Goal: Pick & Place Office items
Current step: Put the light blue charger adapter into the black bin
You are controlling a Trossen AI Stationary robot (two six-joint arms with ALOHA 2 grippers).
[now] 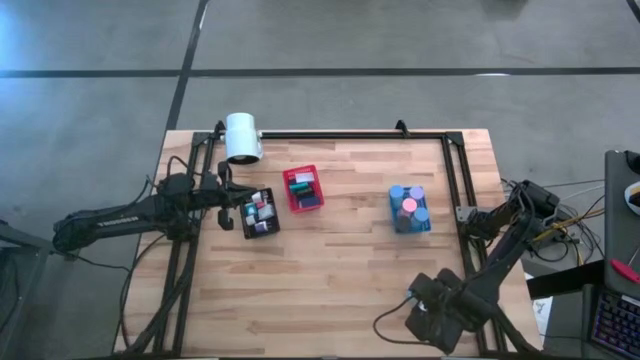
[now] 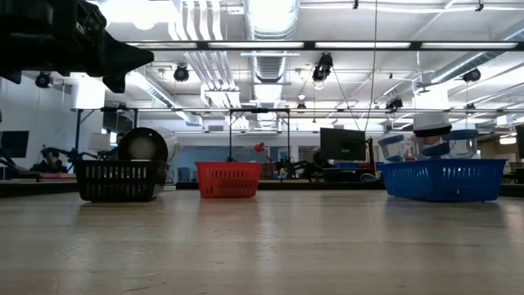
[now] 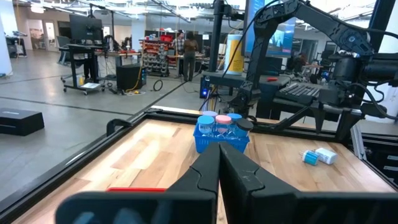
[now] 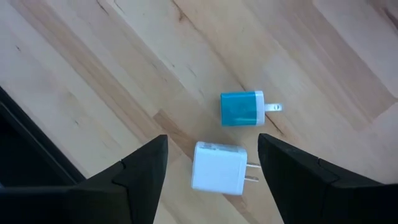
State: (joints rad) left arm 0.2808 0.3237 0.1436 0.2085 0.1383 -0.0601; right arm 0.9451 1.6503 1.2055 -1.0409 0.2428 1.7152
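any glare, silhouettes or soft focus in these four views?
Low view: ceiling lights flare, an arm overhead is pure silhouette, near tabletop soft. Left wrist view: shut left gripper blurs dark up close; blue bin sharper. Right wrist view: open right gripper frames a white plug and teal plug, soft shadows. High view: even light.

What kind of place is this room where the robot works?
Most likely an open lab or workshop hall. The left wrist view shows desks with monitors, stocked shelves and a bare concrete floor. The low view shows exposed ceiling ducts. People stand far off.
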